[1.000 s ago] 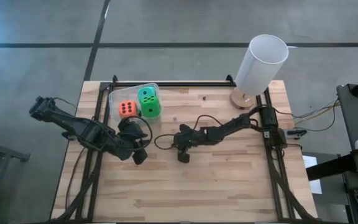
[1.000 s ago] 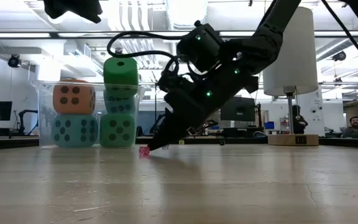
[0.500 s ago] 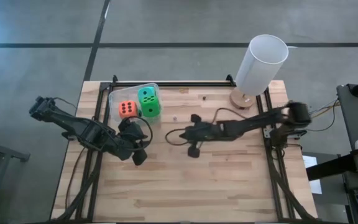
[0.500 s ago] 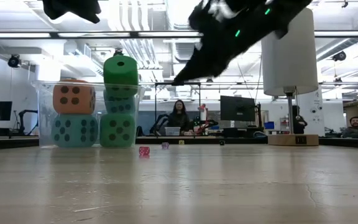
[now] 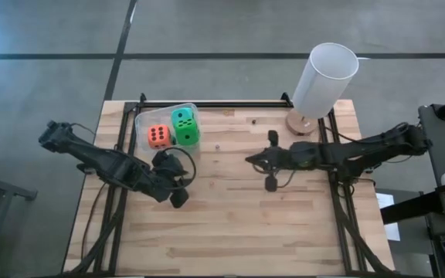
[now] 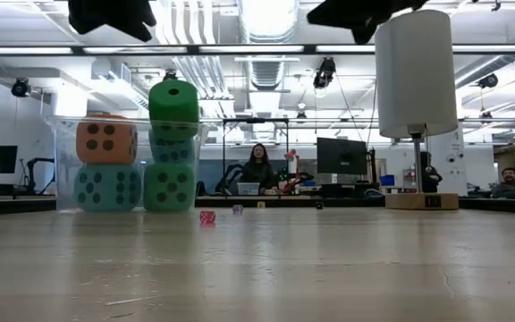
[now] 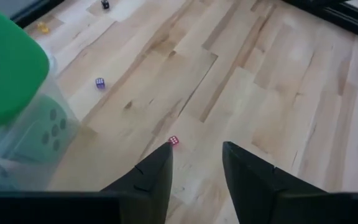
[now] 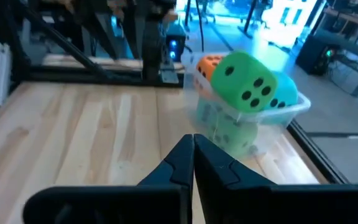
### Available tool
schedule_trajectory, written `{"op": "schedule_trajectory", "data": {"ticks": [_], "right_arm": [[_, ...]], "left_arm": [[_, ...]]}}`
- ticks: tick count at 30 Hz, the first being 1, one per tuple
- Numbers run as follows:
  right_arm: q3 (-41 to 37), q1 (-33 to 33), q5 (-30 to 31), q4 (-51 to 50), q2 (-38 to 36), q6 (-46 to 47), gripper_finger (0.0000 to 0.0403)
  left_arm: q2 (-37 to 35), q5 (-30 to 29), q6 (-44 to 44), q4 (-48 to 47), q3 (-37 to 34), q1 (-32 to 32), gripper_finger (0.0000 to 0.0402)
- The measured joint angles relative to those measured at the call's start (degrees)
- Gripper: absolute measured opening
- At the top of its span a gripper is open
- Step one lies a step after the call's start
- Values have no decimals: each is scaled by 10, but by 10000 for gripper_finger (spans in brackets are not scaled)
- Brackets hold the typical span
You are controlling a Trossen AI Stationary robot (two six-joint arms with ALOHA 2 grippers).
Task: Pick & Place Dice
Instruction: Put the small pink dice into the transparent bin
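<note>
Several big foam dice sit in a clear tub (image 5: 168, 114) at the table's far left: an orange die (image 5: 157, 135), a green one (image 5: 185, 126), and a teal one (image 6: 107, 187) underneath. A tiny red die (image 7: 173, 140) lies on the wood just beyond my left gripper (image 7: 196, 158). That gripper hovers open and slants down, near the tub (image 5: 178, 194). My right gripper (image 8: 193, 146) is shut with nothing in it. It hangs high over the table's middle right (image 5: 249, 160) and points toward the tub.
A tall white cylinder (image 5: 324, 77) on a wooden base stands at the far right corner. A tiny purple die (image 7: 99, 82) and other tiny dice lie on the wood toward the far edge. Bare wood lies between the arms and along the near side. People sit in the room behind.
My right gripper has risen from the tabletop beside the tiny red die and drawn back toward the table's right edge, staying shut and tipping closer to level. The red die has stayed where it was on the wood.
</note>
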Motion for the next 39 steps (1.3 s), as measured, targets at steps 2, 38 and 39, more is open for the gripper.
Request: {"op": "schedule_trajectory", "data": {"ticks": [2, 38, 39], "right_arm": [[-11, 5, 0, 0, -23, 0, 8], [-18, 13, -52, -94, -148, -31, 8], [-18, 13, -52, -94, -149, -31, 8]], "left_arm": [[12, 0, -20, 7, 0, 1, 154], [338, 162, -227, 149, 16, 167, 134], [340, 162, -227, 149, 15, 168, 132]]}}
